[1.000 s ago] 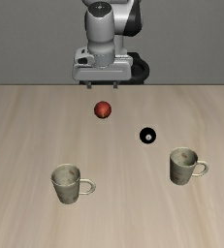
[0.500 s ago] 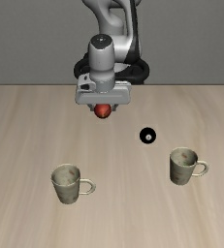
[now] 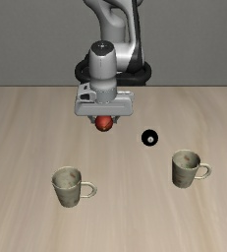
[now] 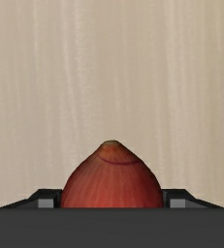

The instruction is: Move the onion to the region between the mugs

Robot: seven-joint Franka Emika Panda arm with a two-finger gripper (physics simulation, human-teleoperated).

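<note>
The fingers (image 4: 48, 200) were clamped on the onion (image 4: 112, 180), one pad touching each flank. The bulb filled the space between them and its pointed tip stuck out beyond them over bare wood. Whether it rested on the table (image 3: 27, 128) or hung just above it could not be told. From that grip the target lay farther forward and toward the exterior view's right. It was the gap between one mug (image 3: 72, 185) at the exterior view's left and the other mug (image 3: 189, 168) at its right, both upright and well apart from the onion. A black ball (image 3: 149, 138) sat on the table near the onion, toward the exterior view's right and short of the other mug. It lay close to the line a straight carry would take, so I judged the move would have to pass clear of it. The wrist view gave the contact at the pads, while the exterior view gave the mugs, the ball and the heading.
</note>
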